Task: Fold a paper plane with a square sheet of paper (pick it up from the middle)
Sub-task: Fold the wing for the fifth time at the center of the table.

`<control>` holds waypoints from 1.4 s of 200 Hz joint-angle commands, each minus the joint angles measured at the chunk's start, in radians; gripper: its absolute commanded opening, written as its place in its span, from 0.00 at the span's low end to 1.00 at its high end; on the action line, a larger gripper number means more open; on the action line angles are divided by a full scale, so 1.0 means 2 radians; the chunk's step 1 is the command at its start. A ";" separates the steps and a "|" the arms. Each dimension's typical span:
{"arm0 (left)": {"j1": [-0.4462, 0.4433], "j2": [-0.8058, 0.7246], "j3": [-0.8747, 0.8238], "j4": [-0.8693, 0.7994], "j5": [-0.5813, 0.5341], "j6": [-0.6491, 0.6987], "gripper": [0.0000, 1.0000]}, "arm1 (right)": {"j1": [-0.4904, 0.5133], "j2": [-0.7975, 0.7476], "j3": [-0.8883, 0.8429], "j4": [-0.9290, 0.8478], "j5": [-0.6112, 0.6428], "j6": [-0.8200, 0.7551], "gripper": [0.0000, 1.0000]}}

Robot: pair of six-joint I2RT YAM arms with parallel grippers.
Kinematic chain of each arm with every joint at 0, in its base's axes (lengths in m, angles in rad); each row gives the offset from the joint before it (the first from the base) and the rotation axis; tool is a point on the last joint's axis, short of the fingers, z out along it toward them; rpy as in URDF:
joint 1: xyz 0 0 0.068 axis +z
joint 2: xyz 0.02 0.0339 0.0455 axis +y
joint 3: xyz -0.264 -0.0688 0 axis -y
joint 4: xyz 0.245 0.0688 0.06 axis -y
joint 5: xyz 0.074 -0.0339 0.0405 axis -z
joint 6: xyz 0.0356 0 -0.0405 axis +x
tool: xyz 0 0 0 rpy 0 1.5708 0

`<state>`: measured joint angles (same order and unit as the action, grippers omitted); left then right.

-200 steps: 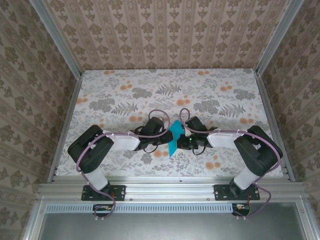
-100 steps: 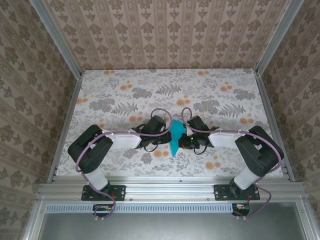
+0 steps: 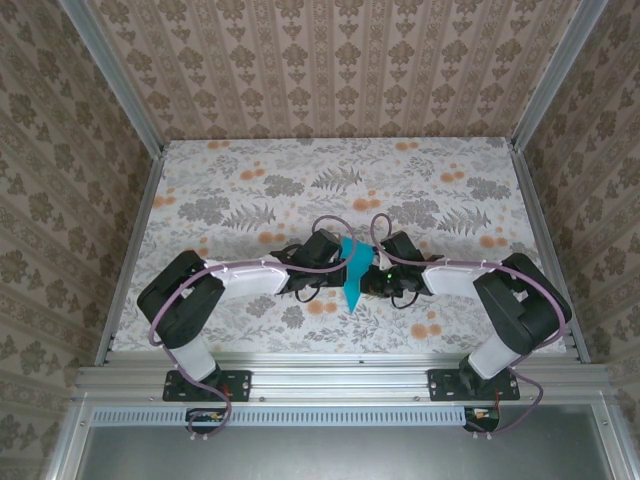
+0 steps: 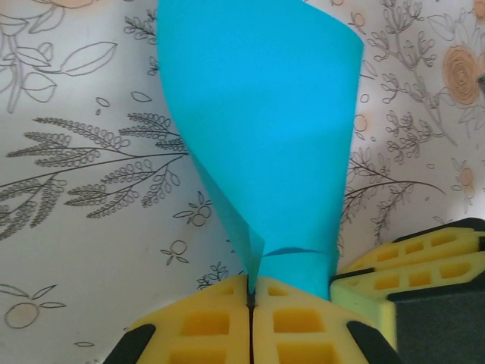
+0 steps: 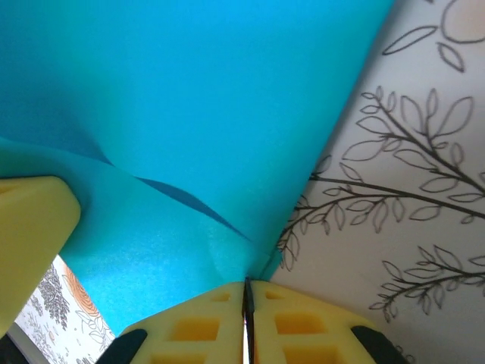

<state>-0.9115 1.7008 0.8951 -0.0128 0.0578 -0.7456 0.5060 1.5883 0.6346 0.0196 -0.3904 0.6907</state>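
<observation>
A thin, smooth teal-blue sheet of paper [image 3: 351,268], bowed into a tapering, creased shape, stands between both grippers over the floral-print table [image 3: 250,180]. The left gripper [image 4: 250,292] and right gripper [image 5: 246,287] each pinch it with yellow foam pads pressed together.

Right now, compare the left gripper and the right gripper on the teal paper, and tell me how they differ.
The left gripper meets the teal paper from the left, while the right gripper meets it from the right. The left gripper pinches the paper's narrow, tapering end, whereas the right gripper pinches the edge of a broad, creased span. Both are shut on the paper, close beside each other.
</observation>
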 commanded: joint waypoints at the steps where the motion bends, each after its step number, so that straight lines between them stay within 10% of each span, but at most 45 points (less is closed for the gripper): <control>1: -0.002 0.006 0.012 -0.025 -0.022 0.020 0.08 | -0.010 -0.012 -0.017 0.015 -0.015 0.023 0.14; 280: -0.011 -0.013 0.017 -0.016 -0.007 0.029 0.25 | -0.030 0.036 0.001 0.059 -0.043 0.037 0.12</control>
<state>-0.9325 1.7229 0.9218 -0.0601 0.0113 -0.6941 0.4511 1.6466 0.6228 0.1738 -0.4992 0.7952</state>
